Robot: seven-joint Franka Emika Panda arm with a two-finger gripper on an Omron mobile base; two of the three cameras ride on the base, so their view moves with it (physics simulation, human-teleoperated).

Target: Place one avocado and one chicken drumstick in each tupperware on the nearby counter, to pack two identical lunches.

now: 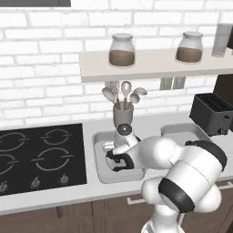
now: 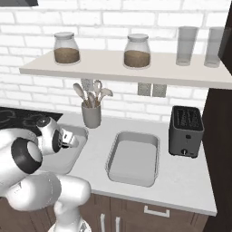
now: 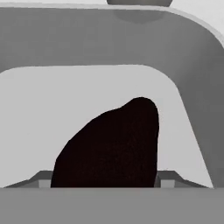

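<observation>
Reaching down into the left tupperware (image 1: 101,174), the gripper (image 3: 103,183) sits low inside the tub, just in front of the grey utensil cup (image 1: 123,115). In the hand view the near-black avocado (image 3: 109,146) lies between the two finger tips (image 3: 41,181), its narrow end pointing toward the tub's far wall. The fingers stand wide on either side of the fruit; whether they actually press on it cannot be told from this close, dark view, so the hold is possible but not certain. The avocado appears to rest on the tub's pale floor.

The right tupperware (image 2: 136,181) lies on the counter (image 2: 190,190) to the right of the utensil cup, apart from the first tub, with a bare grey floor showing in the right base view. A black toaster (image 2: 186,131) stands further right of that tub, near the dark cabinet side. Left of the utensil cup, a black stovetop (image 1: 41,157) is set into the counter.

Above the utensil cup, a white wall shelf (image 2: 113,68) carries two glass jars (image 2: 137,51) with brown contents, and two empty glasses (image 2: 186,45) stand toward its right end. Wooden and metal spoons (image 1: 123,93) stick up out of the cup, below the shelf's edge. The white brick wall (image 1: 45,68) runs behind everything.
</observation>
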